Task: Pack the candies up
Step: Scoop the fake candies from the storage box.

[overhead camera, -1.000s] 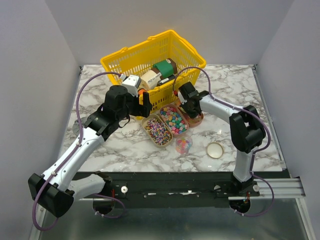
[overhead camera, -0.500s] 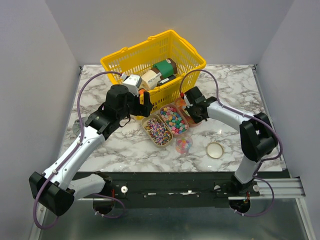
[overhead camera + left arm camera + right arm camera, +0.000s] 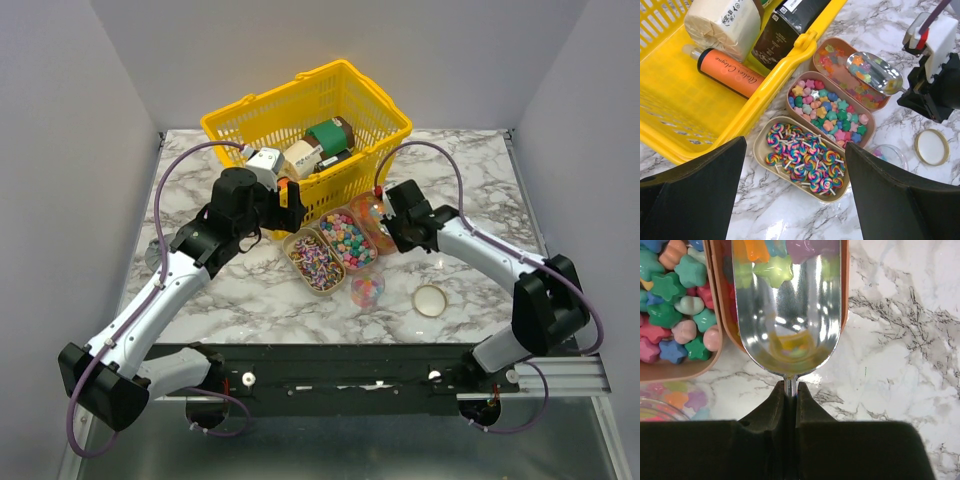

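Marble table [image 3: 470, 180] lying between grey walls [image 3: 60, 100], yellow basket [image 3: 250, 115] standing on it. Beside basket: left gripper [image 3: 795, 145] hovering, fingers spread; right gripper [image 3: 790, 390] clamping scoop [image 3: 790, 315] over candies [image 3: 827, 110].

Seen from the left wrist camera, an orange tube [image 3: 732, 75] lies on its side in the yellow basket [image 3: 805, 42] at the far left of the scene. Dark script along its length reads "Atelier Cologne". Just beyond it, a white wrapped pack [image 3: 722, 22] carries a small block of black printed characters, too fine to read. To the right, a black box [image 3: 807, 12] has a white sticker at the frame's top edge with a row of digits that seems to begin "2019"; the rest is cut off. The dark brown bottle [image 3: 772, 42] beside it shows faint, illegible small print. The overhead and right wrist views give no readable lettering.
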`<action>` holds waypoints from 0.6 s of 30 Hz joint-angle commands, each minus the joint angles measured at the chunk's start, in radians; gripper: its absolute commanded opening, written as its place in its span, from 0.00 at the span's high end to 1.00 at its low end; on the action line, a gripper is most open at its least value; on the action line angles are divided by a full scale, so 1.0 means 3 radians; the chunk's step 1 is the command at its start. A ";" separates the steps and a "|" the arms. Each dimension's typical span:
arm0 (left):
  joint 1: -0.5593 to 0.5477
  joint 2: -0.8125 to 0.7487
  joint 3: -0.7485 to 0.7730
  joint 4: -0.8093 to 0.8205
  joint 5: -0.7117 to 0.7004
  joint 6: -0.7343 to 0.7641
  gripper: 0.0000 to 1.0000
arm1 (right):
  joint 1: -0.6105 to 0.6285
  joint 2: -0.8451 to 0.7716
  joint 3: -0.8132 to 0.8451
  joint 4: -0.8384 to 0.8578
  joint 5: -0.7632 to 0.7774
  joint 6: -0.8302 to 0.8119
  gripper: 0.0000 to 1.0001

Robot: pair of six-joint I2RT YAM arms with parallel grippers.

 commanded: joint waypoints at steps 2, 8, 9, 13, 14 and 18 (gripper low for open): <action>0.0025 0.0002 0.0090 0.0004 0.0069 0.0026 0.07 | 0.0058 -0.0458 -0.0196 0.0087 -0.0270 0.0145 0.99; 0.0030 0.0002 0.0044 0.0044 0.0079 0.0011 0.07 | 0.0288 -0.0960 -0.0477 -0.0071 -0.0429 0.0360 0.99; 0.0030 0.0002 0.0029 0.0050 0.0084 0.0001 0.07 | 0.0319 -0.1001 -0.0483 -0.0163 -0.0459 0.0411 0.99; 0.0030 -0.0003 0.0004 0.0065 0.0099 -0.0019 0.07 | 0.0600 -0.1134 -0.0457 -0.0485 -0.0511 0.0737 0.99; 0.0030 -0.0008 -0.0007 0.0065 0.0104 -0.0020 0.07 | 0.0631 -0.1149 -0.0432 -0.0572 -0.0531 0.0794 0.99; 0.0030 -0.0023 -0.0058 0.0070 0.0110 -0.0030 0.07 | 0.0749 -0.1195 -0.0360 -0.1083 -0.0613 0.1050 0.99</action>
